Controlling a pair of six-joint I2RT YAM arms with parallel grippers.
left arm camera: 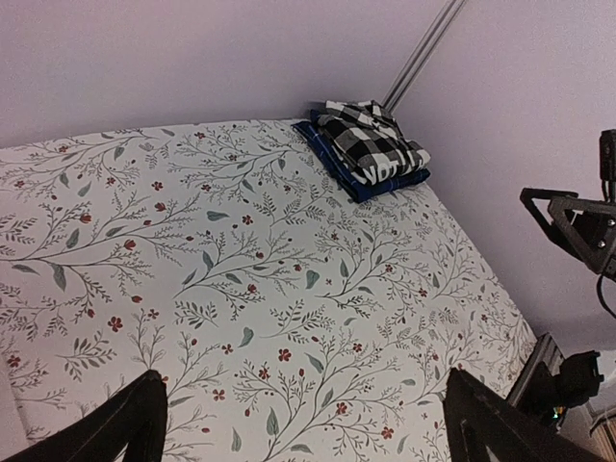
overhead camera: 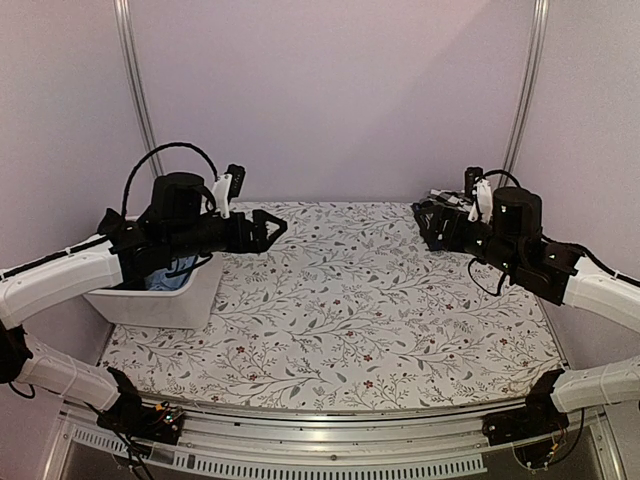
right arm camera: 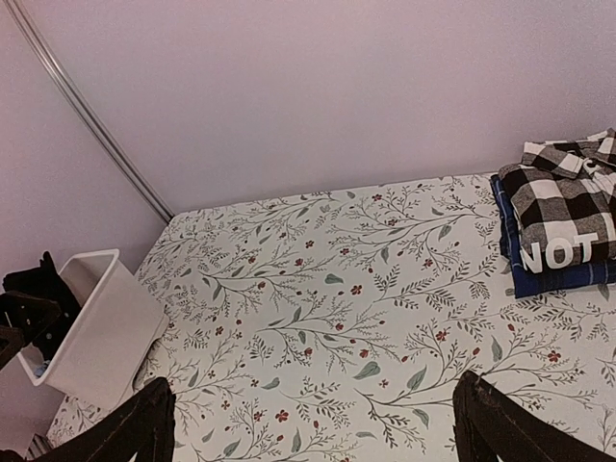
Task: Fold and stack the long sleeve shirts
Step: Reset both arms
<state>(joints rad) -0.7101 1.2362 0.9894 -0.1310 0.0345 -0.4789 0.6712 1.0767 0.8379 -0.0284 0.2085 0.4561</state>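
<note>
Checking from 6 o'clock outward: what do we enter first? (M.)

We enter the floral table cloth [overhead camera: 340, 330]. At 9 o'clock a white bin [overhead camera: 190, 300] sits at its left edge with something blue [overhead camera: 165, 281] inside; we cannot tell what it is. (T.)

And the hands? (M.)

We note the left gripper [overhead camera: 266, 232] hovering just past the bin's right side, above the cloth, pointing toward 3 o'clock. It is released, spread wide and empty. The right gripper [right arm camera: 313, 387] hangs toward 2 o'clock, pointing toward 9 o'clock, likewise released and empty. Its wrist view shows the fingers [right arm camera: 135, 428] well apart over the cloth. (T.)

Where do we log the shirts? (M.)

Toward 1 o'clock, in the far right corner, both folded in one stack. The navy plaid shirt [right arm camera: 558, 279] lies at the bottom, touching the cloth. The black-and-white check shirt [right arm camera: 563, 202] lies on it, collar toward the back wall, with white letters "NOT" on its near fold. From above, the right gripper hides most of the stack. Both grippers are apart from it. (T.)
</note>
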